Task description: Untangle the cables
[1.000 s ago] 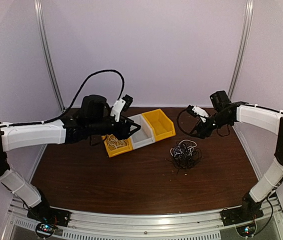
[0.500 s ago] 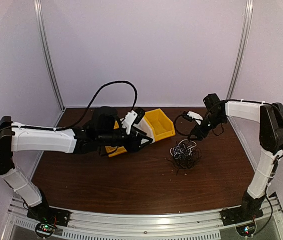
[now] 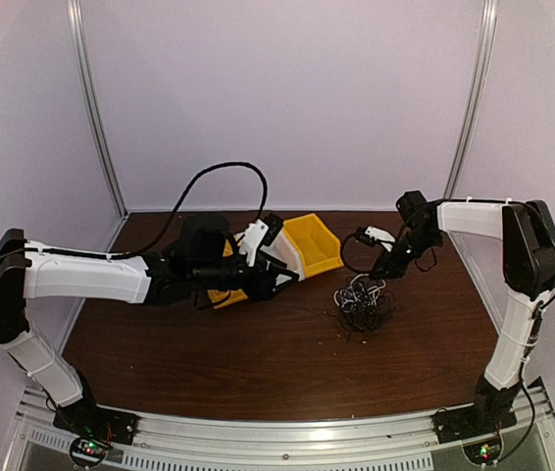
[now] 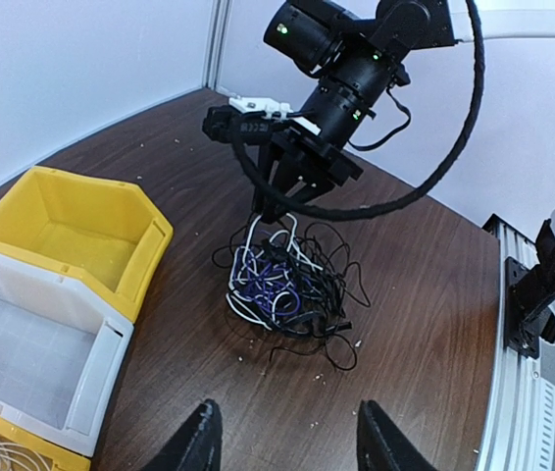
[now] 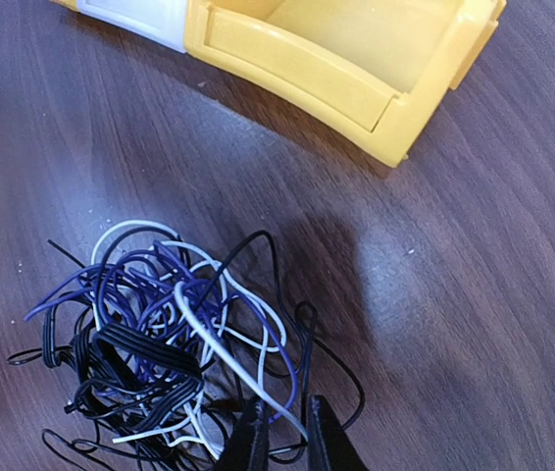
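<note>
The cables are gathered in one small tangle of black, purple and white cord. It lies on the table at about 3 o'clock from its middle, apart from the bins.

In the overhead view the right gripper is set at the tangle's 1 o'clock edge. Its fingers are drawn nearly together on a white cord that runs into the narrow gap between them. A single strand seems to be chosen so that it can be drawn out of the knot rather than the whole clump being lifted.

The left gripper is held half open and empty, high above the table to the left of the tangle and not touching it. It is probably kept there so that the clump can be pinned, or a second strand taken, while the other side is pulled.

A yellow bin and a white bin are set side by side at 10 o'clock of the tangle. A second yellow bin beyond the white one is seen to hold pale loops, so freed cords may be meant for these.

The table is of dark wood grain, with a few pale specks scattered near the tangle. It is enclosed by plain lilac-white walls with metal posts at the back corners, and a metal rail is fixed along the near edge.
</note>
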